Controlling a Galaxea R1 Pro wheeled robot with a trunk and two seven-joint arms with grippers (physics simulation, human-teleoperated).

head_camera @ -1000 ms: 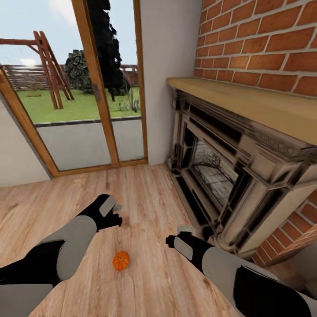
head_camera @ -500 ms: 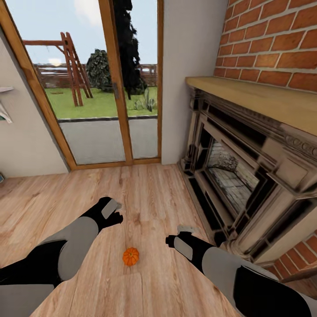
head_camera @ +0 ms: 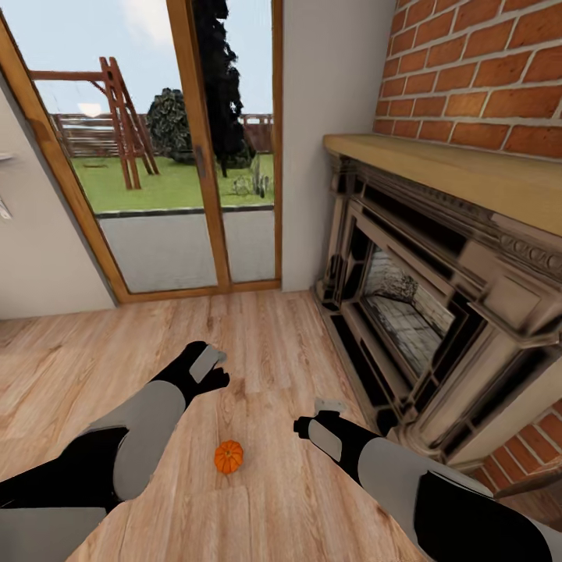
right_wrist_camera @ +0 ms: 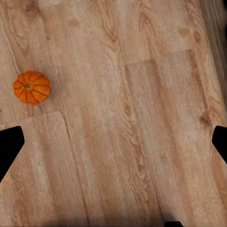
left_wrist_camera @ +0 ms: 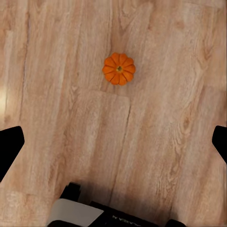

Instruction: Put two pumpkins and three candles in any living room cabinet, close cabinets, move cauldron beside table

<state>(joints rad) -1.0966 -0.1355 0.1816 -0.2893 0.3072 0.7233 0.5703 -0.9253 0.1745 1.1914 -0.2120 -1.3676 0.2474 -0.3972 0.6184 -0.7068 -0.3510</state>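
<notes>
We see our left end effector (head_camera: pixel 216 374) at lower left of the head view, black fingers (left_wrist_camera: pixel 10 146) spread wide and holding nothing; our right end effector (head_camera: pixel 316 416) at lower centre is likewise spread apart and empty. Between the two, a little lower in the frame, the small ribbed bright-orange pumpkin (head_camera: pixel 229 457) sits upright on the light wood plank floor (head_camera: pixel 273 343), touching neither. To the right stands the ornate stone fireplace surround (head_camera: pixel 437 312) under red brick (head_camera: pixel 484 70); the wood-framed glass doors (head_camera: pixel 168 172) fill the upper left
</notes>
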